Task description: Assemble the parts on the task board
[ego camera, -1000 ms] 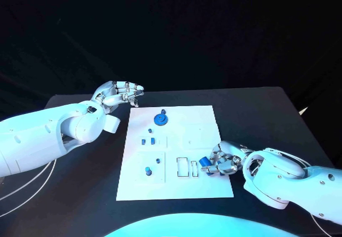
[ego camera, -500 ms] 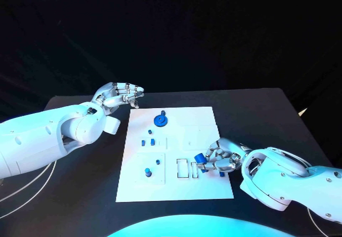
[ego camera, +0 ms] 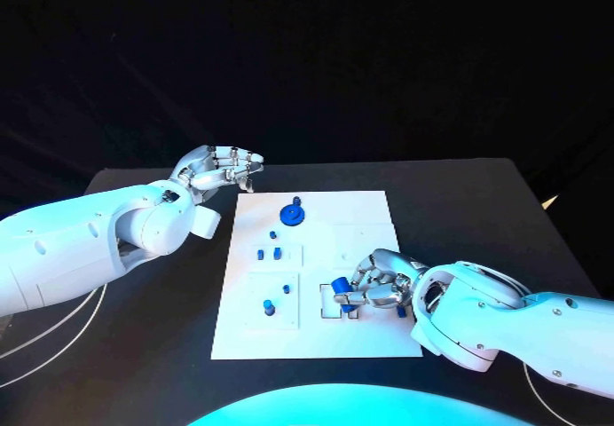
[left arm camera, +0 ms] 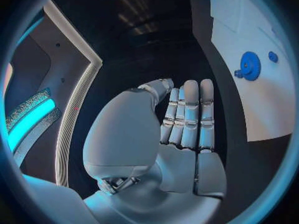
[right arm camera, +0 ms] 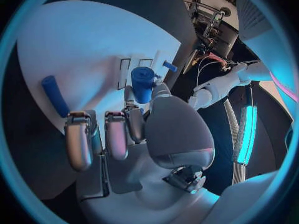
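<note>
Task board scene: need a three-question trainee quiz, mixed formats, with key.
1. True or false: the right hand holds a blue cylinder over the task board.
2. The blue gear sits at the board's: A) far end, B) near end, C) off the board.
3. Fill in: the left hand, fingers curled and holding nothing, is beside the board's far ____ corner, as the robot sees it.

Key: 1 true; 2 A; 3 left.

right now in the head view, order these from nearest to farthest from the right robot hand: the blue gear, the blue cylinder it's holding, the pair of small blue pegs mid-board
1. Blue cylinder: held in the right robot hand, over the slots at the task board's near side.
2. Pair of small blue pegs: mid-board, toward the left side.
3. Blue gear: at the board's far end, closest to the left robot hand.
</note>
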